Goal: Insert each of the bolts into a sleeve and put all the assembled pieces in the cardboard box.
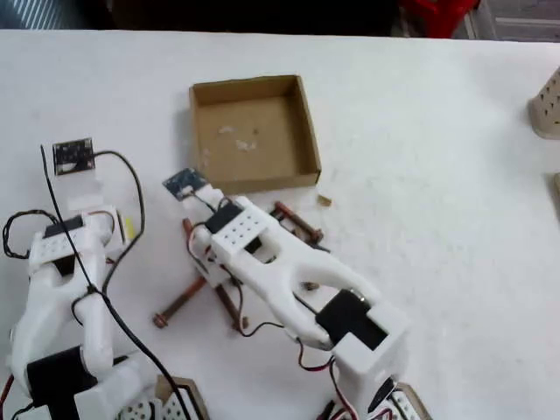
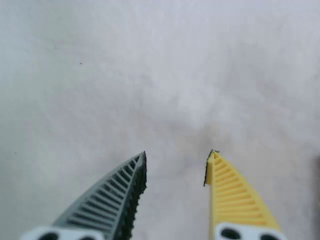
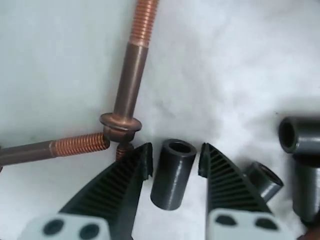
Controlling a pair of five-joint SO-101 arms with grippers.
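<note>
My right gripper [image 3: 175, 152] is open and straddles an upright-looking dark sleeve [image 3: 174, 174] lying on the white table, one finger on each side. Two copper bolts lie just beyond it: one bolt [image 3: 131, 85] with its flanged head near the finger, and another bolt [image 3: 55, 149] whose threaded end points at that head. More dark sleeves [image 3: 265, 177] rest beside the other finger. In the high view the right arm [image 1: 262, 254] reaches over the bolts [image 1: 179, 304] below the cardboard box [image 1: 254, 131]. My left gripper [image 2: 178, 155] is open above bare table, nothing between its fingers.
Another bolt [image 1: 296, 223] lies between the right arm and the box's near wall. A small tan scrap [image 1: 324, 200] sits by the box corner. The left arm [image 1: 66, 280] and its black cable [image 1: 131, 188] occupy the left side. A beige object [image 1: 547, 109] stands at the right edge.
</note>
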